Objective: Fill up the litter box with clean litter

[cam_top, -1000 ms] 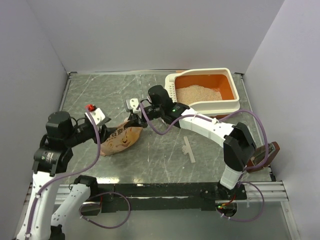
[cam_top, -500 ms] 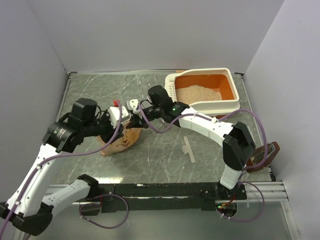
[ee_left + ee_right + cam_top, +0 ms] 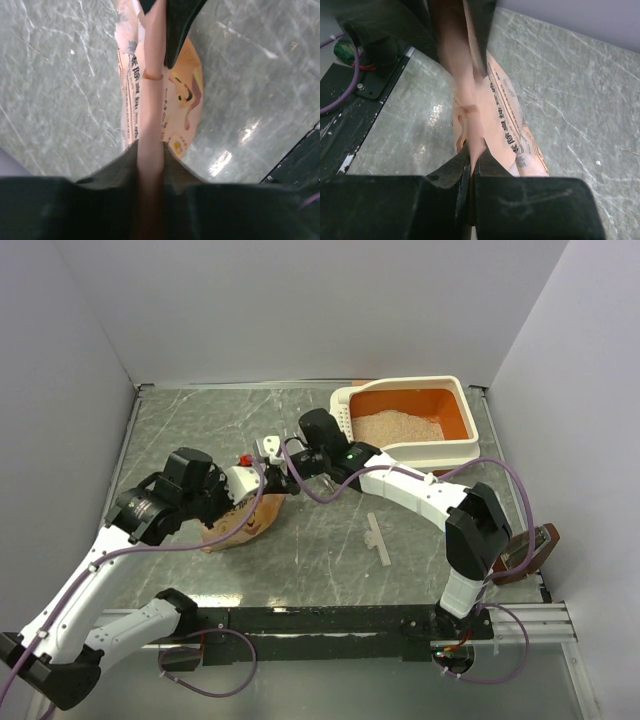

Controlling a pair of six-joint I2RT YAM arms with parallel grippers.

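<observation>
Gripping the paper bag (image 3: 243, 523) at its upright top fold with both arms. Left gripper (image 3: 150, 152) is clamped on the fold from the near-left. Right gripper (image 3: 471, 154) pinches the same fold from the far-right, fingers almost together. Bag rests on the table (image 3: 330, 540), left of centre. Litter box (image 3: 470, 435) sits far right, well apart, with clean litter (image 3: 398, 426) heaped in its basin. Judgement: raise both ends level with the fold taut, then carry right before tipping. An uneven pull risks tearing or spilling.
</observation>
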